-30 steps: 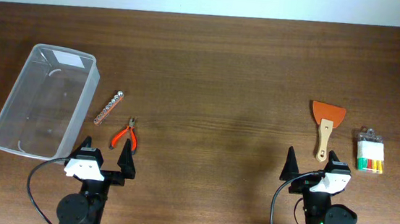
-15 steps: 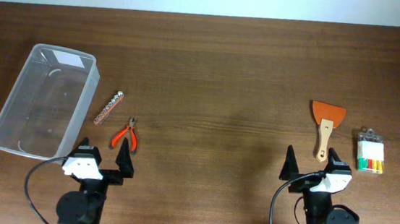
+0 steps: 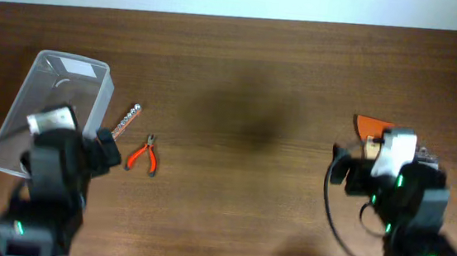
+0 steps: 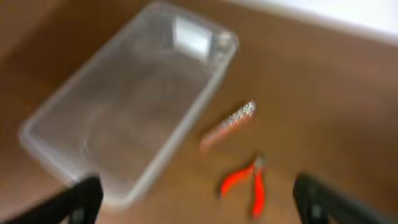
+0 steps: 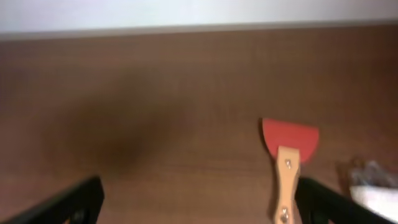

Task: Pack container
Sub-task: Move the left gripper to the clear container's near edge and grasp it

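Observation:
The clear plastic container (image 3: 20,101) lies lidless on the left of the table; in the left wrist view (image 4: 184,129) it looks empty. Red-handled pliers (image 3: 143,154) and a thin beaded metal strip (image 3: 123,123) lie just right of it, and both show in the left wrist view, pliers (image 4: 245,185) and strip (image 4: 227,124). My left gripper (image 4: 199,205) is open and empty, raised above the container's near end. My right gripper (image 5: 199,205) is open and empty, with the orange scraper (image 5: 288,155) by its right finger.
A small clear pack of markers (image 5: 373,180) lies right of the scraper. In the overhead view my right arm (image 3: 397,188) covers most of the scraper's handle and of the pack; the orange blade (image 3: 368,124), the top of the handle and the pack's far edge show. My left arm (image 3: 50,170) covers the container's near corner.
Both arms have risen from their rest poses at the table's front edge and moved forward, the left over the container's near end, the right over the scraper and markers. The objects have not moved.

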`<state>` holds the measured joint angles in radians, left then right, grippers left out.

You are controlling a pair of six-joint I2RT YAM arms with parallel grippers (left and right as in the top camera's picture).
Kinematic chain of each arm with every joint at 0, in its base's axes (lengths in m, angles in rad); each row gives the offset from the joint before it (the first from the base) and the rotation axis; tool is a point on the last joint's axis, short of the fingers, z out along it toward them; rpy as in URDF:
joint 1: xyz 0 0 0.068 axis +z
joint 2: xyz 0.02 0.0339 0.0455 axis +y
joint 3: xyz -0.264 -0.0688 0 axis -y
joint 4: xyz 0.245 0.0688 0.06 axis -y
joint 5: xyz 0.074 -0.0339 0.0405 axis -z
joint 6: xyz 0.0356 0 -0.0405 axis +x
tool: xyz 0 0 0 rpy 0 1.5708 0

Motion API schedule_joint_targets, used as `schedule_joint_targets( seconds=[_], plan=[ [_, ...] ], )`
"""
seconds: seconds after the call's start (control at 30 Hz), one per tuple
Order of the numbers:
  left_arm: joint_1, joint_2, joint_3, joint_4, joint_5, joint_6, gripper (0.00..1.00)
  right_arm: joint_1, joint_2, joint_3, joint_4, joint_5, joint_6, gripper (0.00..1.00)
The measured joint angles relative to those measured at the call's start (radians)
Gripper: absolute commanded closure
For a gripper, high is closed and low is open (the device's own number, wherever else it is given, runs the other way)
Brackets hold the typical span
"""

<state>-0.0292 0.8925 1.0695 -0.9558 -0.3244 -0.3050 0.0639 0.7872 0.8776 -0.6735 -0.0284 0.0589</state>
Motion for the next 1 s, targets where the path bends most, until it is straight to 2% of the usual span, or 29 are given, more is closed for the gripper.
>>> schedule_joint_targets(
  seconds=[0.1,0.17,0.37,0.47,0.6,0.77,1.0],
  plan=[
    [0.009,0.15,0.187,-0.184,0.021,-0.018,0.01,0.0,0.162,0.18,-0.13,-0.003,-0.025,0.01],
    [0.009,0.221,0.272,-0.255,0.043,-0.025,0.01,0.0,0.258,0.268,-0.198,-0.003,-0.037,0.01],
    [0.02,0.326,0.312,-0.288,0.108,-0.052,0.01,0.001,0.435,0.357,-0.244,-0.008,-0.044,0.01],
    [0.092,0.359,0.313,-0.32,0.103,-0.169,0.01,0.001,0.474,0.364,-0.262,-0.007,-0.042,0.01],
    [0.261,0.386,0.313,-0.335,0.112,-0.356,0.01,0.001,0.492,0.366,-0.274,-0.007,-0.04,0.01],
    [0.433,0.439,0.313,-0.36,0.138,-0.521,0.01,0.001,0.493,0.37,-0.277,-0.007,-0.04,0.01],
    [0.544,0.641,0.313,-0.362,0.174,-0.603,0.01,0.001,0.493,0.377,-0.293,-0.007,-0.039,0.01]
  ],
)
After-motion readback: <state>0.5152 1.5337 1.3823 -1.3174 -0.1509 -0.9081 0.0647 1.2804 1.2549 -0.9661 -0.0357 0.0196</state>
